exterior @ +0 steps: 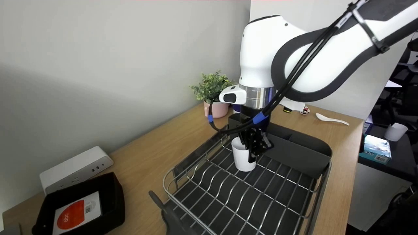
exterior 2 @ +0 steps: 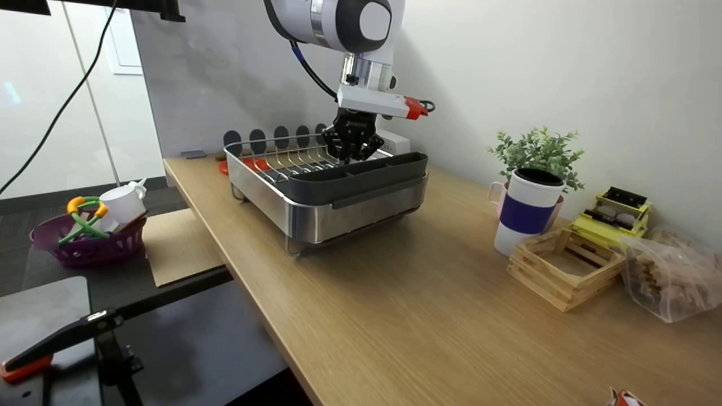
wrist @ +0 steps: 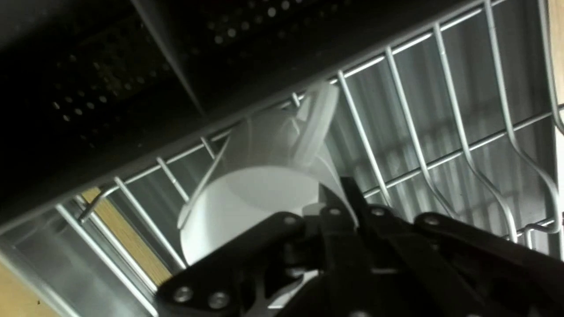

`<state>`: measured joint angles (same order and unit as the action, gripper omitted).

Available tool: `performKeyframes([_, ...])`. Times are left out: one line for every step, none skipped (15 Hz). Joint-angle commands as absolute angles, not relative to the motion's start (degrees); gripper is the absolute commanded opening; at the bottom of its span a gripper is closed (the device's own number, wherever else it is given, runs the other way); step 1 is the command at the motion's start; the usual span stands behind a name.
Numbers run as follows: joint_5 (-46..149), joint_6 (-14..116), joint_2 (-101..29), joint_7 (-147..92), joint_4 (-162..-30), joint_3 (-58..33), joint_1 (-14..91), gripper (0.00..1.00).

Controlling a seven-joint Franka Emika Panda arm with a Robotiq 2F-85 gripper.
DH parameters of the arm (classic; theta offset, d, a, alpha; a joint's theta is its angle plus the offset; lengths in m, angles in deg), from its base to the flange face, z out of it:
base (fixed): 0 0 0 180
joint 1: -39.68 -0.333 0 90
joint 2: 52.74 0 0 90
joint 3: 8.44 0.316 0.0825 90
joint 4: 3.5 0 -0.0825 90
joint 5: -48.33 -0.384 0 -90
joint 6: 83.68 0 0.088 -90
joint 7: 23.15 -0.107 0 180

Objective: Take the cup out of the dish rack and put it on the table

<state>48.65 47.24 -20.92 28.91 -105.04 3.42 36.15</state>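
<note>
A plain grey wall (exterior: pixel 114 65) rises along the back of a long light-brown wooden table (exterior 2: pixel 428 316). On the table stands a large dish rack (exterior 2: pixel 259 194) with a shiny metal side, short legs and a dark tray under its wires. A dark grey cutlery holder (exterior: pixel 294 150) sits across the rack's far end in an exterior view.

The white cup (exterior: pixel 243 160) is inside the rack, mouth up, just beside the holder. In the wrist view its handle (wrist: pixel 315 125) points toward the holder. Whether its base touches the wires I cannot tell.

The robot arm (exterior: pixel 277 58) reaches in from the right in an exterior view, and its gripper (wrist: pixel 340 200) points down at the cup. The fingers (wrist: pixel 354 196) pinch the cup's wall at the rim, one inside the mouth and one outside.

In an exterior view, a leafy plant (exterior: pixel 212 85) in a pink pot (exterior: pixel 218 109) stands near the wall beyond the rack, and a white spoon (exterior: pixel 329 119) lies at the far right. To the near left are a white power block (exterior: pixel 75 166) and a black box (exterior: pixel 114 205) holding a red-and-white card (exterior: pixel 76 212).

In an exterior view, a tumbler (exterior 2: pixel 524 211) with a dark blue band stands on the right, near a small wooden crate (exterior 2: pixel 555 282), a yellow object (exterior 2: pixel 598 228) and a clear plastic bag (exterior 2: pixel 665 282). A purple basket (exterior 2: pixel 84 254) sits lower, off the table, at left.
</note>
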Motion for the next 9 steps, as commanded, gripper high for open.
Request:
performKeyframes([49.8, 49.6, -24.4, 28.5, -109.2, 3.8, 35.7, 0.00])
performKeyframes([50.5, 50.1, -25.5, 27.9, -110.3, 3.6, 35.1, 0.01])
performKeyframes([51.2, 50.6, -26.5, 27.5, -111.3, 3.5, 34.7, 0.01])
performKeyframes([52.2, 51.5, -27.8, 26.5, -112.6, 3.3, 34.1, 0.01])
performKeyframes([53.2, 52.0, -29.1, 25.6, -113.8, 3.2, 33.6, 0.01])
performKeyframes([54.0, 52.6, -30.5, 24.8, -115.2, 3.3, 33.3, 0.01])
performKeyframes([54.9, 52.7, -31.9, 24.1, -116.4, 3.4, 33.0, 0.01])
performKeyframes([55.5, 52.8, -33.4, 23.5, -117.8, 3.5, 32.6, 0.01])
performKeyframes([56.0, 52.8, -34.9, 23.1, -119.0, 3.6, 32.4, 0.01])
